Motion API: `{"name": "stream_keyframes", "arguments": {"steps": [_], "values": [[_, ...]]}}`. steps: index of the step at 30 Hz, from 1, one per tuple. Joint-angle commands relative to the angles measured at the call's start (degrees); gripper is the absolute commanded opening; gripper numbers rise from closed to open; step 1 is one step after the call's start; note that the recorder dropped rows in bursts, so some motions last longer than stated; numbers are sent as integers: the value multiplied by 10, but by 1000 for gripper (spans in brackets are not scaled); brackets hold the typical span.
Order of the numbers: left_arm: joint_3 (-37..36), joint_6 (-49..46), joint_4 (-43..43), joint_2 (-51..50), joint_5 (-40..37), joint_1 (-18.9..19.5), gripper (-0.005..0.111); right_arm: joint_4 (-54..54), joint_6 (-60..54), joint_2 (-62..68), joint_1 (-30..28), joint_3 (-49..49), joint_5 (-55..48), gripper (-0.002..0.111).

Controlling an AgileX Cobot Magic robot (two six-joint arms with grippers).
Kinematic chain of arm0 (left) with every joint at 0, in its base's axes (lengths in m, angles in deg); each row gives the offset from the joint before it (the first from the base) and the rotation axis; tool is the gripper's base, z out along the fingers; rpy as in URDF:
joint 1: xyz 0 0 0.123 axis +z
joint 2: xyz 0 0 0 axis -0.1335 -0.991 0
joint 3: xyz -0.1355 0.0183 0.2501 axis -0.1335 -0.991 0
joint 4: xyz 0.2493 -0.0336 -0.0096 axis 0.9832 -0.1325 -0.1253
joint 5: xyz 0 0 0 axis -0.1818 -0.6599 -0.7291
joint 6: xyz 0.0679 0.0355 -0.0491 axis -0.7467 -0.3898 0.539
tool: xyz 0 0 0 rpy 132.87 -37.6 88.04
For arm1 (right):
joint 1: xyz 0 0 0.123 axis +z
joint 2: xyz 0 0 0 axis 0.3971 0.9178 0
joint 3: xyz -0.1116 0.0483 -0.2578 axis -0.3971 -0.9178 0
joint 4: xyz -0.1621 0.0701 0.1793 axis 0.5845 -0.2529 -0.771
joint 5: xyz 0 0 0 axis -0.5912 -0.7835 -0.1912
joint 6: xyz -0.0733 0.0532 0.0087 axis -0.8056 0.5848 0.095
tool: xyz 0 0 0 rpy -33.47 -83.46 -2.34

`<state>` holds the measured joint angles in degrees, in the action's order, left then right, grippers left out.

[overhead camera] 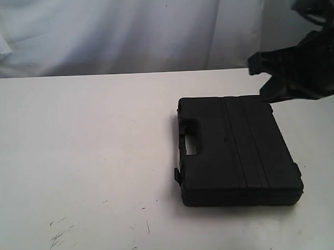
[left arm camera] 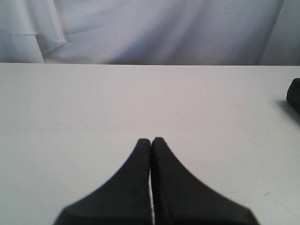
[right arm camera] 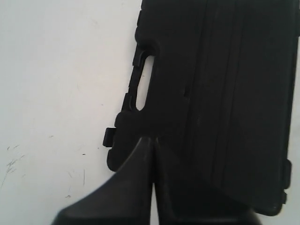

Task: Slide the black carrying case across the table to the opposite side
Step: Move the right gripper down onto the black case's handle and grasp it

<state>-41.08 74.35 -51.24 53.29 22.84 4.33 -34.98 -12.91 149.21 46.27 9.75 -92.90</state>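
The black carrying case [overhead camera: 236, 150] lies flat on the right half of the white table [overhead camera: 75, 161], its handle cut-out [overhead camera: 190, 144] facing left. The dark end of my right arm [overhead camera: 302, 65] hangs over the case's far right corner. In the right wrist view my right gripper [right arm camera: 153, 140] is shut with nothing in it, its tips above the case's lid [right arm camera: 220, 84]; whether they touch it I cannot tell. Over bare tabletop [left arm camera: 93, 117] my left gripper [left arm camera: 151, 139] is shut and empty, and one corner of the case [left arm camera: 294, 95] shows at that view's edge. The left gripper is out of the exterior view.
A white cloth backdrop [overhead camera: 125, 27] hangs behind the table's far edge. Dark scuff marks [overhead camera: 58, 233] sit on the near left of the tabletop. White surface stretches left of the case.
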Motion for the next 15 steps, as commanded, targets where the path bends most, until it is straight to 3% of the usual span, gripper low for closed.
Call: {"name": "stream_keyframes", "arguments": {"steps": [1, 15], "values": [[-3, 0, 0, 3, 3, 0, 0, 16, 42, 64, 40, 31, -2, 0], [-3, 1, 0, 3, 3, 0, 0, 87, 153, 252, 122, 190, -49, 0]]}}
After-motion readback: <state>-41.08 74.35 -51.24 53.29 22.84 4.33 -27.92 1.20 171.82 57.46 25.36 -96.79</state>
